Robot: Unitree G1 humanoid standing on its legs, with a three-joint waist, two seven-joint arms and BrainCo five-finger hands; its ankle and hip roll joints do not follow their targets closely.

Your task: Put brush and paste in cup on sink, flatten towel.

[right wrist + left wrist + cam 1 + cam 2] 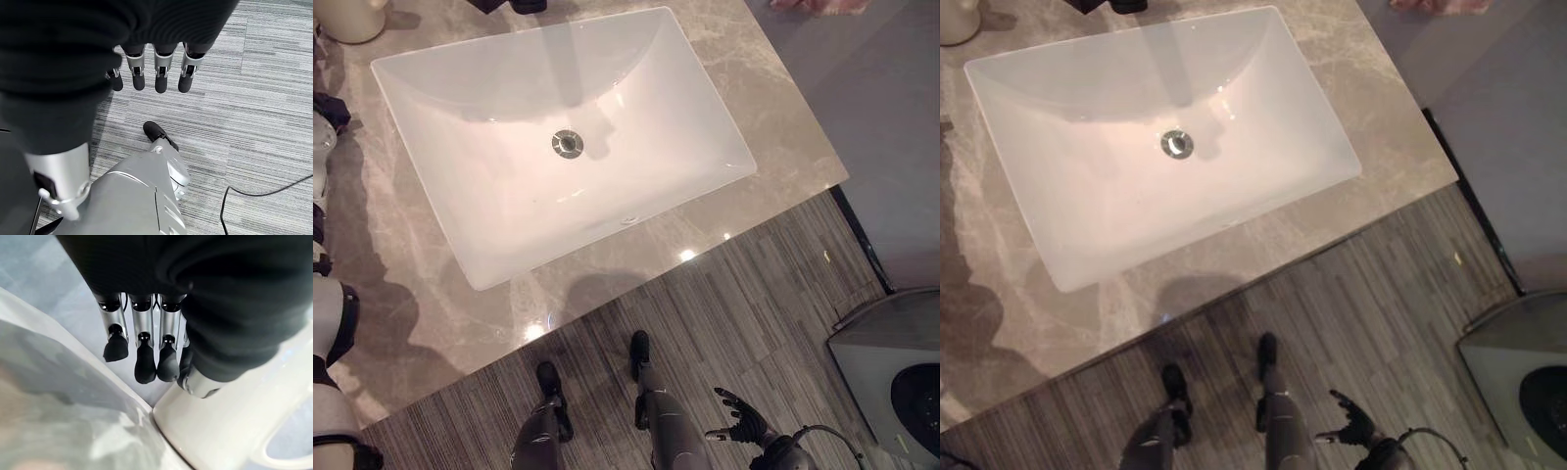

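In the left eye view, a white rectangular sink is seen across the upper middle of the frame, set on a grey marbled desk. A round metal drain lies near the middle of the basin. A cream cup stands on the desk at the upper left corner, just beyond the sink's corner. A pink towel is cut off by the top edge at the upper right. A striped grey floor fills the lower part, and a grey appliance sits at the lower right. The right robot hand hangs low at the bottom right, over the floor, with fingers spread apart and nothing held.

In the right eye view, the same layout is shown, with the cup at the upper left corner and the towel at the top edge.

In the left wrist view, the left robot hand is seen with fingers curled nearly shut, holding nothing, above the desk and beside the cup.

In the right wrist view, the right robot hand is shown with fingers straight and empty above the floor.
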